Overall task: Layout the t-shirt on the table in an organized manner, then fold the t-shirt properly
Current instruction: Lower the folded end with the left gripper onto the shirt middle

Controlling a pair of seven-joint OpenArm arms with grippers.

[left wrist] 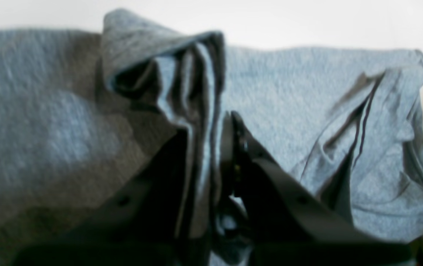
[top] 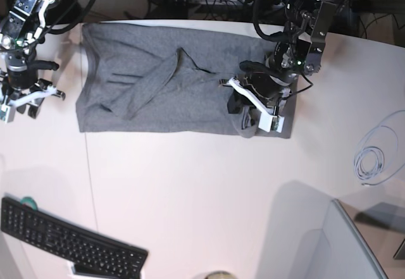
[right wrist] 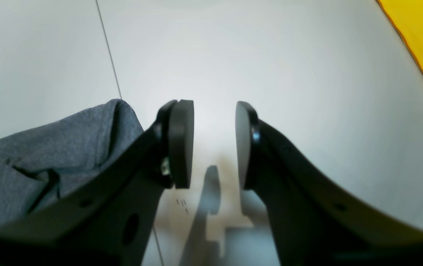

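**A:** What did the left wrist view give you?

**B:** The left gripper [left wrist: 219, 147] sat at lower centre of the frame, jaws pressed together on a bunched ridge of the t-shirt [left wrist: 300, 118]. The ridge ran from between the fingers up toward the upper middle of the frame. Grey cloth filled nearly everything else, and a strip of the table [left wrist: 307, 22] showed white along the top.

**A:** And the right wrist view?

**B:** The right gripper [right wrist: 214, 144] had its pads [right wrist: 180, 144] apart with nothing between them, only bare table [right wrist: 307, 92] and its thin dark seam behind. One edge of the t-shirt [right wrist: 49, 162] lay at lower left of the frame, beside the left-hand finger and not in the gap.

**A:** Then the base view.

**B:** The t-shirt [top: 158, 95] lay across the upper middle of the frame, its long axis running left to right, with a diagonal crease through its centre. The left gripper [top: 253, 105] was on the cloth's right end, near the lower right corner. The right gripper [top: 25, 99] stood off the cloth's left edge, near it but apart. A black keyboard [top: 69, 241] lay at lower left, and a coiled cable [top: 373, 159] at the right.

**A:** So which arm mattered next?

**B:** I judged the left, already holding the right end; the shirt stretched leftward from it.
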